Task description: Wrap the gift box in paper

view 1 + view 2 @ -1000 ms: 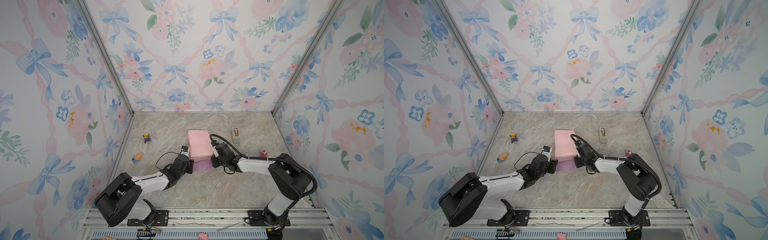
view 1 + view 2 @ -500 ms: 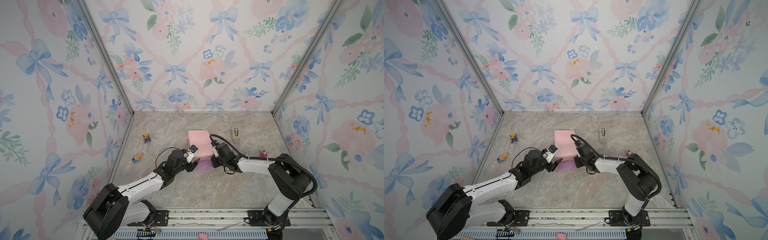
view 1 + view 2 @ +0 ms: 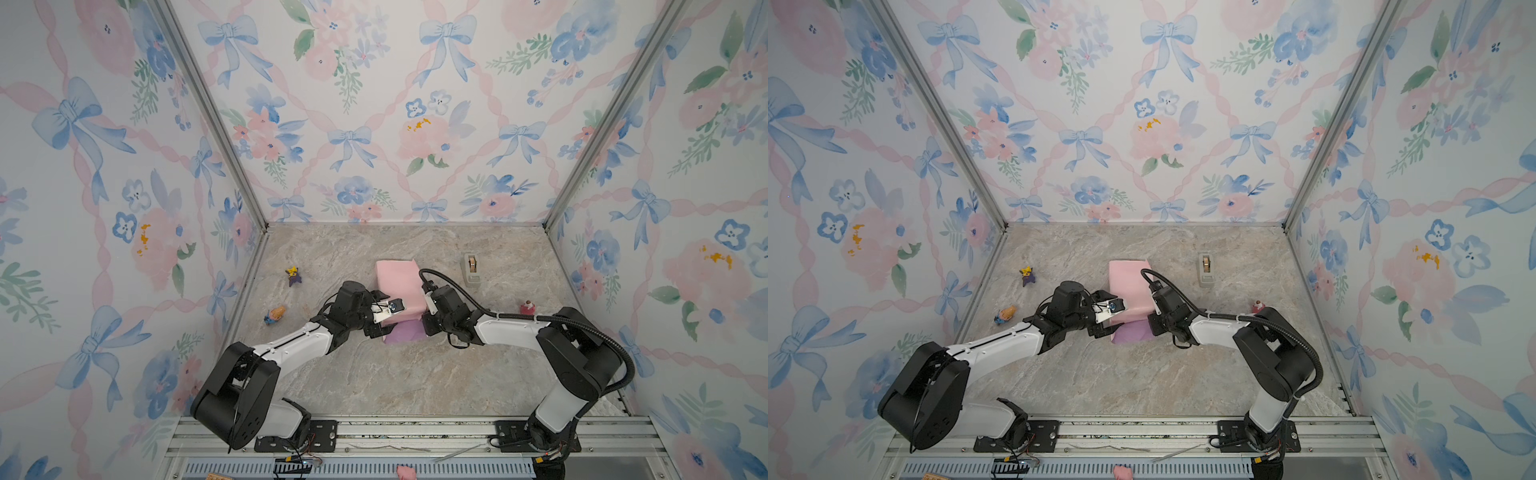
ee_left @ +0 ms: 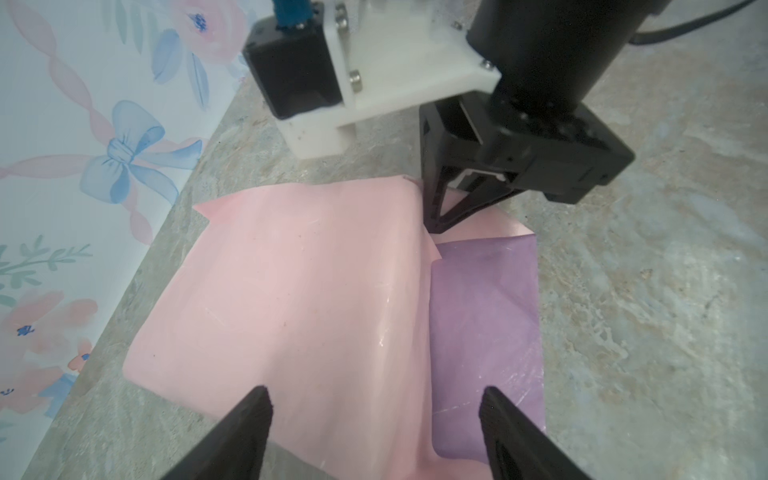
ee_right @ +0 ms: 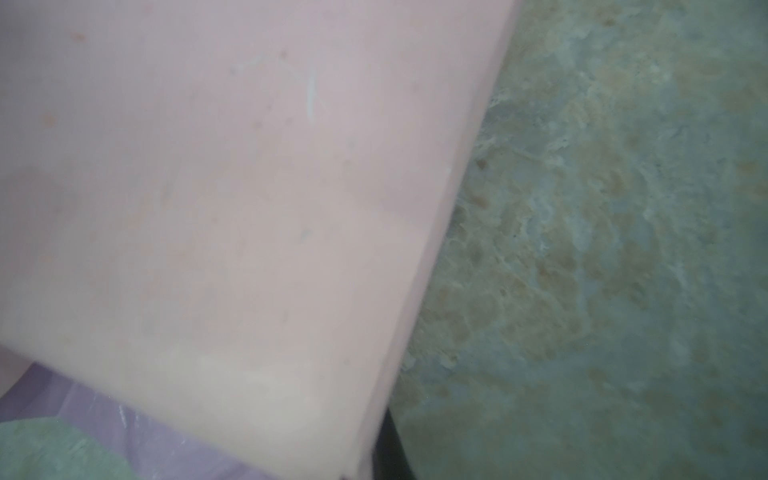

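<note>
You have a small grey tape dispenser [image 3: 471, 271] standing toward the back right of the beige marbled tabletop [image 3: 374, 374]. Near the left wall sits a tiny purple-and-yellow figure [image 3: 294, 276], with an orange-and-blue one [image 3: 274, 315] lying in front of it. A small red figure [image 3: 528, 308] stands at the right. Bow-patterned floral wallpaper [image 3: 374, 124] covers the walls.

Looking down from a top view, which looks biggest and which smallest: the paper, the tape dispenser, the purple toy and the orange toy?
1. paper, by far the largest
2. tape dispenser
3. purple toy and orange toy: they look about alike, so I won't rank them.
</note>
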